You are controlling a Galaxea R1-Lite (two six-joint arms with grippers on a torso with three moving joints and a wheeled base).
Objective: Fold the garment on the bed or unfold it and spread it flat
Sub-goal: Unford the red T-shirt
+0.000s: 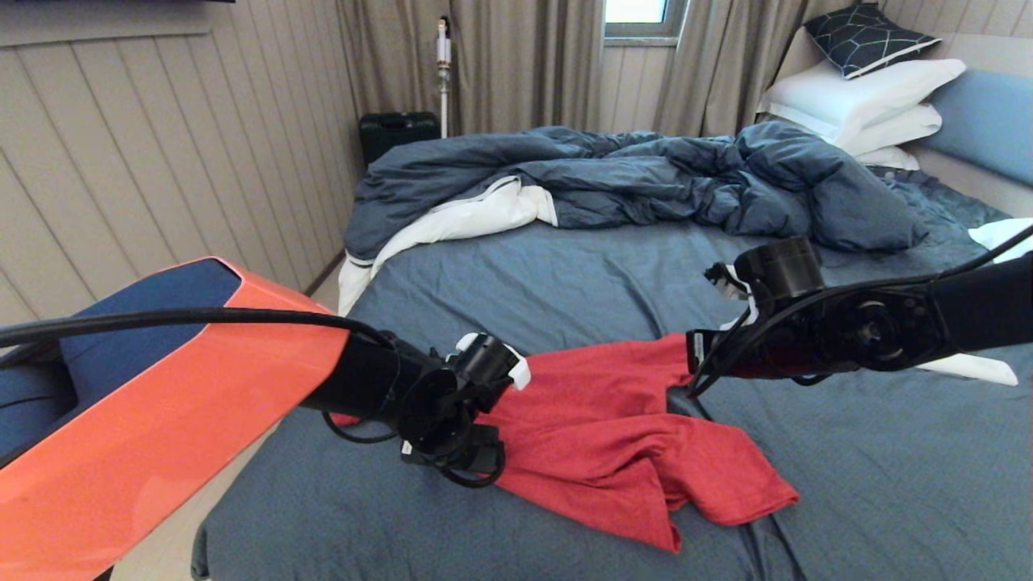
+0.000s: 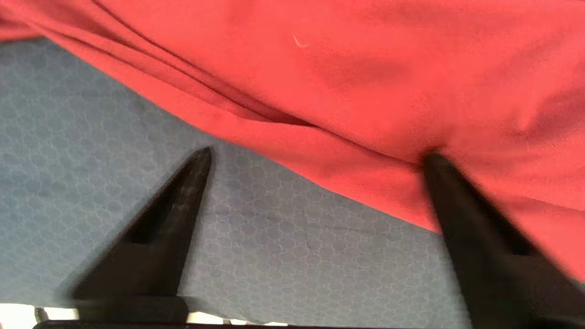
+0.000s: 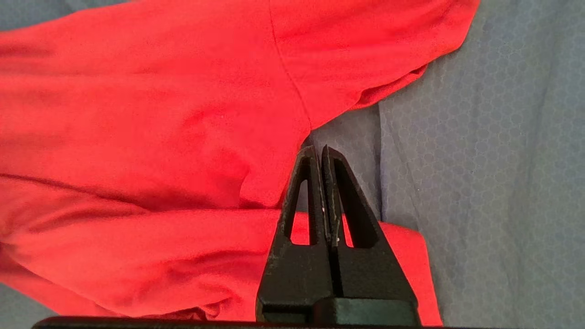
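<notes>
The left hand (image 2: pixel 315 155) is spread wide, with one finger on the red garment (image 1: pixel 613 436) and one on the bare sheet, so its edge can likely be pinched. The right hand (image 3: pixel 318 151) is pressed together, and no fold of the garment seems to be pinched or lifted. The garment is bunched near the foot edge of the bed (image 1: pixel 888 484), not yet flat.
</notes>
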